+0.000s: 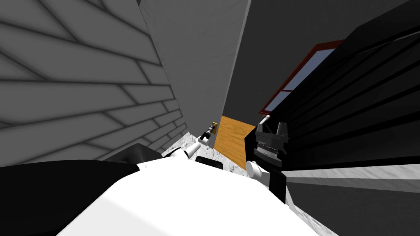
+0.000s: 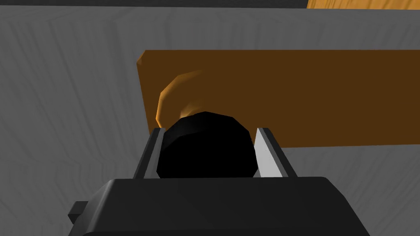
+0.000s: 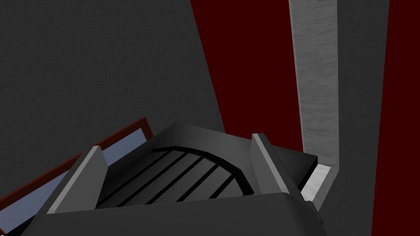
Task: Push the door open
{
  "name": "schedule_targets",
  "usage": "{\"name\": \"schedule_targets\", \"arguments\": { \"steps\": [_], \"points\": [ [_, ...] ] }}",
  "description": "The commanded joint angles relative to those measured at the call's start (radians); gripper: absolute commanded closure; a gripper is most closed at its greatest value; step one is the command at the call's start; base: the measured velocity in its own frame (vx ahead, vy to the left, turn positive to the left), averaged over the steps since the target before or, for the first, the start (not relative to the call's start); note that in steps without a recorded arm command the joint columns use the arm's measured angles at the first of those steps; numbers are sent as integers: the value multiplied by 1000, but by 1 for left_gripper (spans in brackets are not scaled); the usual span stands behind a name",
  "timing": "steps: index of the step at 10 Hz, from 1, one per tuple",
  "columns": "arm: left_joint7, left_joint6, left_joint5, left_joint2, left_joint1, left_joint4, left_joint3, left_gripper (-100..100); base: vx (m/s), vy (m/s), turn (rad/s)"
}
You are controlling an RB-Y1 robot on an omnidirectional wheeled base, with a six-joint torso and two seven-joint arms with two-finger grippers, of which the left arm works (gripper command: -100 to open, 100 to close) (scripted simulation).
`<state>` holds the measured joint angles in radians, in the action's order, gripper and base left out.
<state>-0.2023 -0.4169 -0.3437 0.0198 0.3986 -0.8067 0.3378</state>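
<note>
Reaching forward past the chest in the head view, the left arm runs low and nearly straight to the grey door. The left gripper sits at the door's free edge, with a brick wall on the left. Orange floor shows past that edge. The right gripper is held up, apart from the door, close to a black slatted unit.

Left wrist view: fingers clamp both sides of a black knob. A brown plate lies behind it on the door face.

Right wrist view: fingers spread wide, nothing between.
</note>
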Motion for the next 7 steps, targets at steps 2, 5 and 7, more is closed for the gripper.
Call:
{"name": "schedule_targets", "arguments": {
  "steps": [2, 5, 7],
  "points": [
    [0, 1, 0, -1, -2, 2, 0, 100, -23, 7, -13],
    [0, 1, 0, -1, -2, 2, 0, 100, 0, 0, 0],
    [-3, -2, -3, -22, 6, 3, -21, 100, 111, -84, 24]
  ]
}}
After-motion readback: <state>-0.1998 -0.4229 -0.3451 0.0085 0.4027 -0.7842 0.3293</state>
